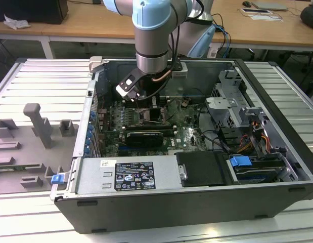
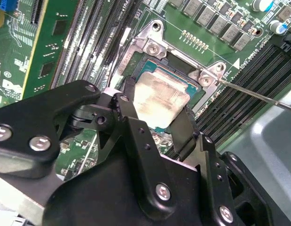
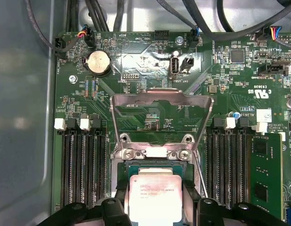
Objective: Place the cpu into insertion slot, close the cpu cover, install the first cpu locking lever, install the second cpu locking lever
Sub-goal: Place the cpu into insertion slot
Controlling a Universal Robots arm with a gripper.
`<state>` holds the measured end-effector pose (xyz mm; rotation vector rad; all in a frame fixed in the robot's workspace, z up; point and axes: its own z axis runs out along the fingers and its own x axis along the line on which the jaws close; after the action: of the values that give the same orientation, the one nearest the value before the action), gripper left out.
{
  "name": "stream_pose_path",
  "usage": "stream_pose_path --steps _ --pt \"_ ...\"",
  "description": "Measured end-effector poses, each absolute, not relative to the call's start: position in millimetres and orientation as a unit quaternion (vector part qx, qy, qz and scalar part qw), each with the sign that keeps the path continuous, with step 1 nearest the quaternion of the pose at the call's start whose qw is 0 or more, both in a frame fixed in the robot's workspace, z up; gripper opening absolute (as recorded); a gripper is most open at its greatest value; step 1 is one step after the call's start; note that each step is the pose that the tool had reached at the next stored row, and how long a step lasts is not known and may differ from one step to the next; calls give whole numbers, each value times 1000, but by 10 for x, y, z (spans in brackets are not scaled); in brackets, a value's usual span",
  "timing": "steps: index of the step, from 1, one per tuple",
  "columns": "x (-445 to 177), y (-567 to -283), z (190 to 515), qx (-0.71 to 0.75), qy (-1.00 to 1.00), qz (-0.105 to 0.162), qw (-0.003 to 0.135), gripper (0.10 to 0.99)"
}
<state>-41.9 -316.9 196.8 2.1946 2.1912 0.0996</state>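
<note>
In the exterior view my arm (image 1: 151,45) reaches down into an open case (image 1: 161,210), over the green board (image 1: 191,135). A grey tray (image 1: 25,152) sits outside the case, on the exterior view's left. The two wrist views give the close look. My pincer (image 3: 155,200) is clenched on the cpu (image 3: 155,193), with one black finger pressed on each of two opposite sides. In the first wrist view the cpu is right over the slot (image 3: 152,151), whose shiny rim with two screws lies just beyond the chip. I cannot tell if the cpu is all the way down or a bit above. This view also shows the cover (image 3: 161,97) flipped open. It is a silver frame leaning back from the slot, and the board shows through its big window. A round battery (image 3: 99,62) sits farther off on the board. Long black memory slots (image 3: 84,165) run along both sides of the slot. The second wrist view looks in at a slant. There I see the smudged silvery top of the cpu with a thin green edge around it, and my fingers (image 2: 183,129) hug it. A thin lever (image 2: 258,96) sticks out from a corner of the rim, well clear of the slot, over the memory slots.
</note>
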Motion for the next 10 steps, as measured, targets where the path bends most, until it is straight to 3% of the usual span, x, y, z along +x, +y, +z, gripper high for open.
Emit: stream_pose_path --steps 1,2,10 --pt "-419 -3170 1968 707 706 32 20 549" --pt "-420 -3171 1970 707 706 32 20 616" --pt "-420 -3171 2069 707 706 32 20 616"
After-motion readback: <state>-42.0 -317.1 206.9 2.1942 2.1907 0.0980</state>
